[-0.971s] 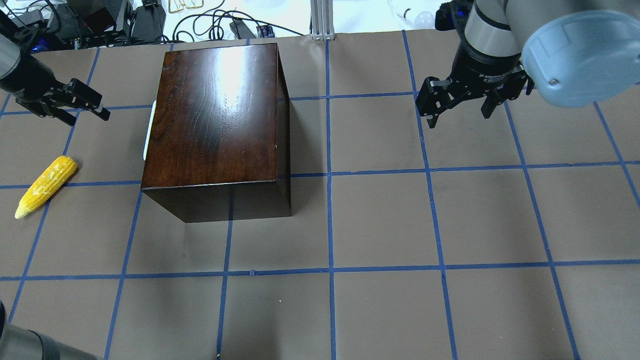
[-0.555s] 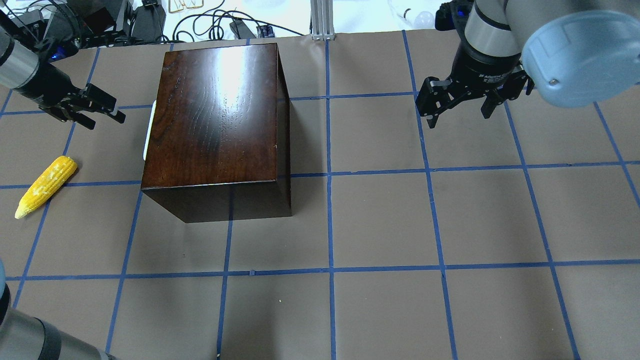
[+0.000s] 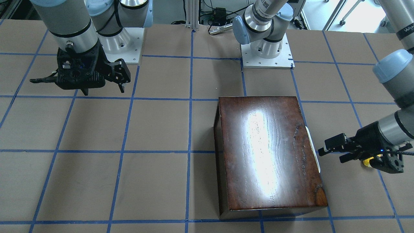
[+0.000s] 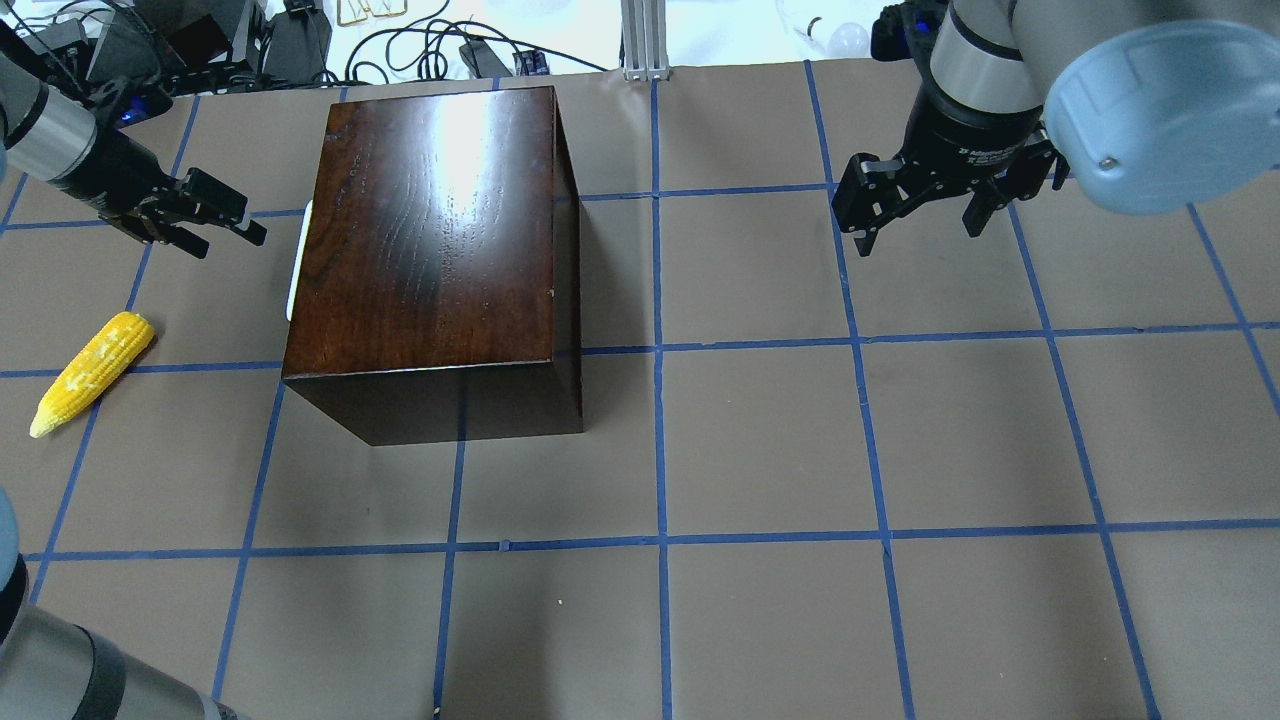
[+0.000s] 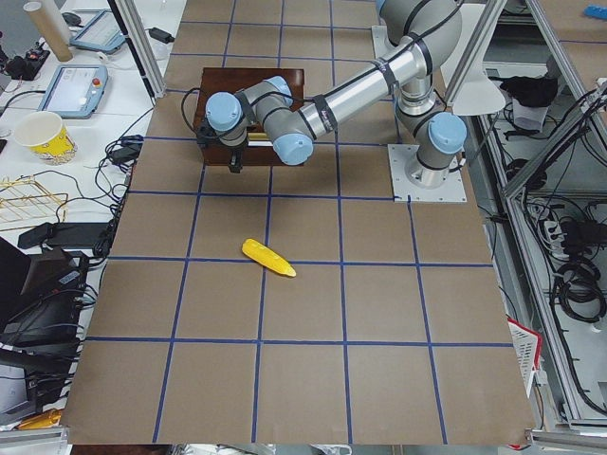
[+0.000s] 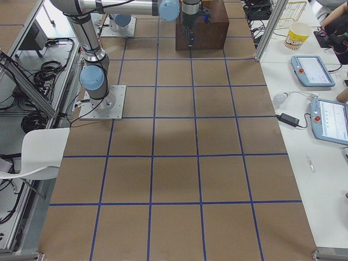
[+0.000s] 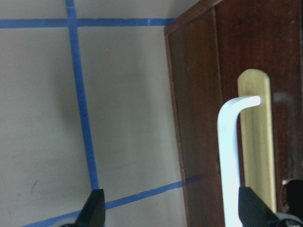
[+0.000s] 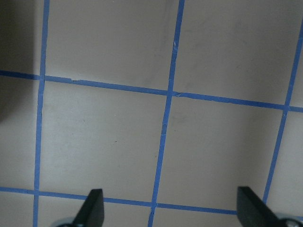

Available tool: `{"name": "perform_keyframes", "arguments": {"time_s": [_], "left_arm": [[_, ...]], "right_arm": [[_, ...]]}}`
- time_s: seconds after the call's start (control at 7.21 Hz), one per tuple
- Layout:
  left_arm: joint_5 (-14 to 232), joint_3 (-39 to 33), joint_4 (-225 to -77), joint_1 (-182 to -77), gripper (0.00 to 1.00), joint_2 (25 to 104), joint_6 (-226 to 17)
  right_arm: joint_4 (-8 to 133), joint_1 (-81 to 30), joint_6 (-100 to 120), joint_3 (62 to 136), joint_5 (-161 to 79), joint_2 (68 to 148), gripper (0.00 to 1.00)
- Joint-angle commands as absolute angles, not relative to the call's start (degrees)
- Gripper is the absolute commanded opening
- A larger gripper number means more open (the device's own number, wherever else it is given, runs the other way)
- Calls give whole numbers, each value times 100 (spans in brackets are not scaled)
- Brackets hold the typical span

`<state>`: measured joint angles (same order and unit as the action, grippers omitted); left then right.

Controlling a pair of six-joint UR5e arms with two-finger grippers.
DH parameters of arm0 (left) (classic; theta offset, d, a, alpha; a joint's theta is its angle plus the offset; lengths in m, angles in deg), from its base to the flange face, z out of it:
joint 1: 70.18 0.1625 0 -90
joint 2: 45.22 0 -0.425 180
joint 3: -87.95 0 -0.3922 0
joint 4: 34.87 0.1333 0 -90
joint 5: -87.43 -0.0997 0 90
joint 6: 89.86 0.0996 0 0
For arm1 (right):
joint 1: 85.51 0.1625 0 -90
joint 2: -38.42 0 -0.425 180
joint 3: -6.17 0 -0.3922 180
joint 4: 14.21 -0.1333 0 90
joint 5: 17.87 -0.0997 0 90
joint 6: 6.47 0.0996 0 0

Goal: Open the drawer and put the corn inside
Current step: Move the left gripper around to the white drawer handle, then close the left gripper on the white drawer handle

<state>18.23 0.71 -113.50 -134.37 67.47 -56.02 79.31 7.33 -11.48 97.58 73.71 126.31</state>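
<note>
Jaws of the left end effector stand apart and empty, just short of the white handle. In the wrist view the handle sits toward one finger, not centred. The drawer is shut flush in the box. Its handle looks thin, rigid and smooth, so a mid-span grip and a straight pull seem best, though the box may slide on the desk. The corn lies on the desk, apart from the box on its handle side. It is probably light, hard and prone to rolling, so pinch across the thick middle. The right end effector, also apart, hangs empty beyond the box.
</note>
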Motion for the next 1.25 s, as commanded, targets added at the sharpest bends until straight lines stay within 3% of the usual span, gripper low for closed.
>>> {"name": "perform_keyframes", "arguments": {"time_s": [0.0, 1.11], "left_arm": [[1870, 59, -11344, -13495, 100, 6772, -5585], [1879, -29, -11344, -13495, 100, 6956, -5567]], "right_arm": [[7931, 739, -1148, 9766, 7371, 12631, 100], [7931, 739, -1148, 9758, 7371, 12631, 100]]}}
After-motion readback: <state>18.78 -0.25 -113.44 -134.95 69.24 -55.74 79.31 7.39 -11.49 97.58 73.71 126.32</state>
